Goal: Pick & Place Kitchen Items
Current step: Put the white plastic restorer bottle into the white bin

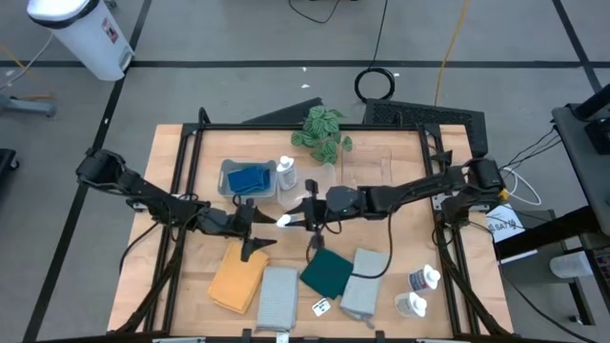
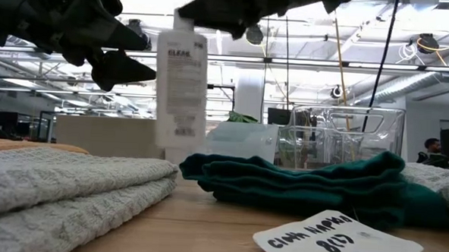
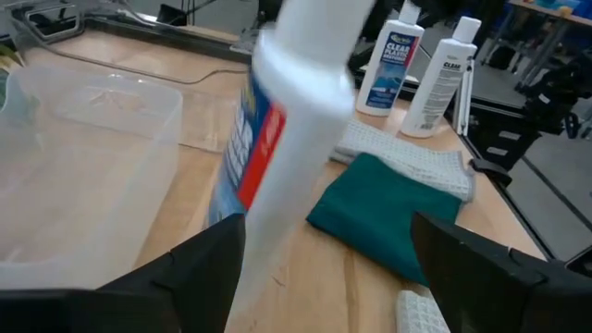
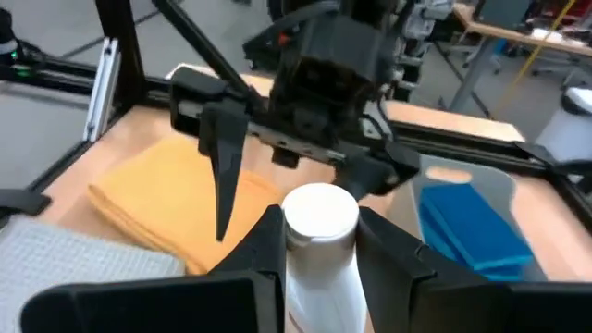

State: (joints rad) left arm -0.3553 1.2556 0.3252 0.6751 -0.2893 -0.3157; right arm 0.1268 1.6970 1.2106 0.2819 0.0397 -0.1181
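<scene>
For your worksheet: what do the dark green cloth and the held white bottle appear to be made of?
Dark green cloth: soft woven fabric, matte, folds bulging. White bottle in the right hand: probably plastic, smooth with slight sheen and a printed label.

A light wooden table [image 1: 400, 171] was seen from above. A clear bin [image 1: 229, 171] and leafy plant [image 1: 319, 131] were placed far. Orange [image 1: 236, 278], grey [image 1: 276, 297], dark green [image 1: 327, 272] and grey-blue [image 1: 364, 284] cloths were laid near, two white bottles [image 1: 417, 292] near right.
</scene>
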